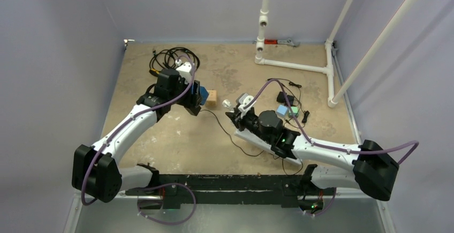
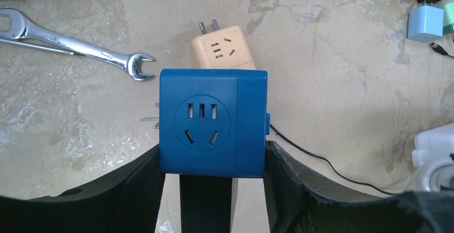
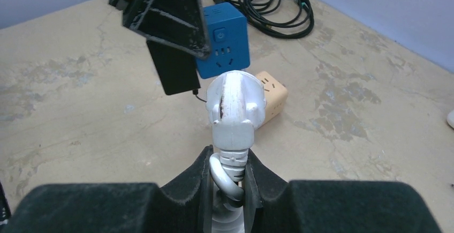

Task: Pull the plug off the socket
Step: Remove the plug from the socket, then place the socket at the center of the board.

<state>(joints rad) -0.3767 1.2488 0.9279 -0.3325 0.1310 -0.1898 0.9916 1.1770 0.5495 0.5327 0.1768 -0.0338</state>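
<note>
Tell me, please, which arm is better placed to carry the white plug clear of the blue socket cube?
Right: the right hand is shut on the neck of the white plug, whereas the left hand grips the blue socket cube.

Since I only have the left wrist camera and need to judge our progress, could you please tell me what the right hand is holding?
Observer: The right hand is shut on the white plug, pinching its ribbed neck.
Operator: Thank you. Is that plug seated in my blue socket cube?
Observer: No. From above, the plug is held clear of the blue socket cube, with a tan cube between them.
Operator: Does the cube's side facing the right arm carry anything?
Observer: Yes, a power-symbol button above more socket slots.
</note>
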